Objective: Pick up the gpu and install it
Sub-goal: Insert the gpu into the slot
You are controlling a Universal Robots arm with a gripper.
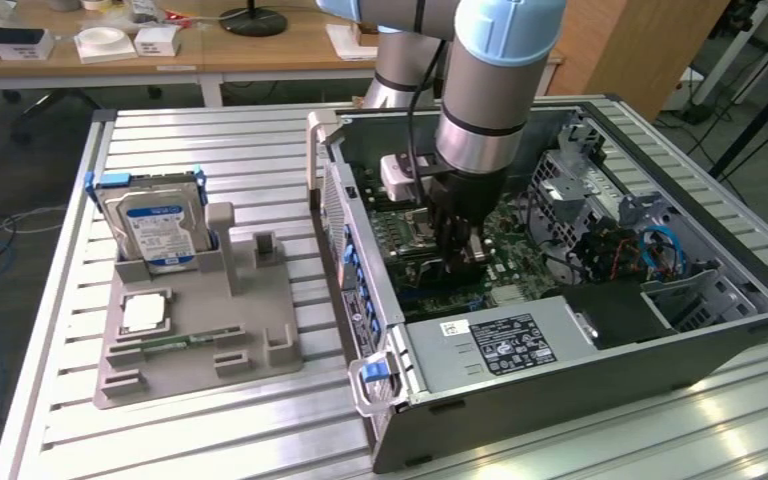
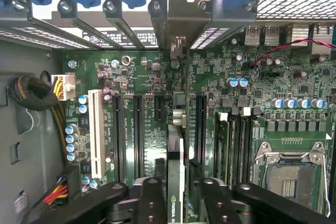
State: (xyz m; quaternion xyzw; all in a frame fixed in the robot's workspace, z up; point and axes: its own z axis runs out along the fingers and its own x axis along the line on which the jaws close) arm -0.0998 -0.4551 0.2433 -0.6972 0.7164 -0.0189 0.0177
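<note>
The gpu (image 2: 176,166) stands on edge in a slot of the green motherboard (image 2: 252,77), inside the open computer case (image 1: 704,345) on the counter (image 1: 224,440). The fingers (image 2: 151,200) straddle its upper edge, slightly parted, and whether they grip it I cannot tell. At nine o'clock of the case in the exterior view, a grey holder (image 1: 191,355) carries a hard drive (image 1: 157,230).

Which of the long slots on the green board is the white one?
The white slot is the outermost one, nearest the yellow wires. The other long slots beside it are all black.
</note>
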